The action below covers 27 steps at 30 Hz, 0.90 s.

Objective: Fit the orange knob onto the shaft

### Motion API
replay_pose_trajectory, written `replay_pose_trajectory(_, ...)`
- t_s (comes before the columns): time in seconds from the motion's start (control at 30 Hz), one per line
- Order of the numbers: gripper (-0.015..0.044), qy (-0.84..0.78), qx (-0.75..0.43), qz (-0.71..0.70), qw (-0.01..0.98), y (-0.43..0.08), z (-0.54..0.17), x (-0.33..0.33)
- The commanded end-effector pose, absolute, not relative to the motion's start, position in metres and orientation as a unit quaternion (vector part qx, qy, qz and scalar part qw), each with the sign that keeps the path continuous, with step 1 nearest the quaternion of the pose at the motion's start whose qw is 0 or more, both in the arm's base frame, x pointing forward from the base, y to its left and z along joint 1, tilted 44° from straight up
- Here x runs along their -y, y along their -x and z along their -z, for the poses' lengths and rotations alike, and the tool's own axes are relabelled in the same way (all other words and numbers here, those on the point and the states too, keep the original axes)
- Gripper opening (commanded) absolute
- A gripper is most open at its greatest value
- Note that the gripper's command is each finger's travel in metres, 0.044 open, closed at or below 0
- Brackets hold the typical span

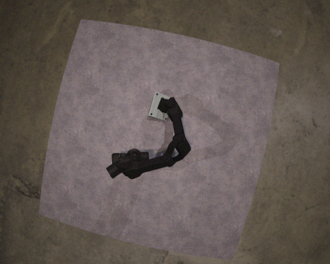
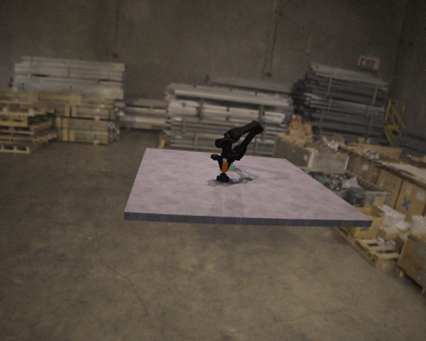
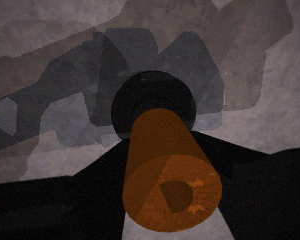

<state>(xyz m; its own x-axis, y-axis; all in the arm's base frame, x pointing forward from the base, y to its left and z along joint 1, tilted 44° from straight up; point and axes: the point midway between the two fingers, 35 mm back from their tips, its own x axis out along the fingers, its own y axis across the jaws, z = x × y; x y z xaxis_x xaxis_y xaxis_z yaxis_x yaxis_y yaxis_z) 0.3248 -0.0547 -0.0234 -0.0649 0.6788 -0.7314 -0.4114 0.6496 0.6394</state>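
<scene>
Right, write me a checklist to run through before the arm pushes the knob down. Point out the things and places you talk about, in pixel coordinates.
1. Knob (image 2: 224, 167) (image 3: 162, 135) held in the gripper (image 2: 224, 168) (image 3: 159, 140): ok, it is between the fingers.
2. Knob upright: ok as far as the exterior view shows; a slight tilt, cannot tell.
3. Knob over the pedestal (image 2: 222, 179) (image 3: 121, 112): ok roughly; exact centring, cannot tell.
4. Flat of the hole lined up with the shaft's flat: cannot tell, the shaft's flat is out of sight.
5. Knob down on the pedestal: not ok, it sits above it.
6. White plate (image 1: 153, 109) out of the knob's way: ok, it lies apart from the pedestal.

The orange knob (image 2: 224, 166) (image 3: 159, 150) stands roughly upright above the dark round pedestal (image 2: 222, 178) (image 3: 122, 107).
</scene>
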Motion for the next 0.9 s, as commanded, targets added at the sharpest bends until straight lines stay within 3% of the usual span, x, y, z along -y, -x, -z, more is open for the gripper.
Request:
replay_pose_trajectory(0.0,0.0,-0.113,-0.607,-0.404,0.675,-0.325,0.0227,0.0538)
replay_pose_trajectory(0.87,0.0,-0.042,-0.561,-0.465,0.684,-0.3274,0.0245,0.0555)
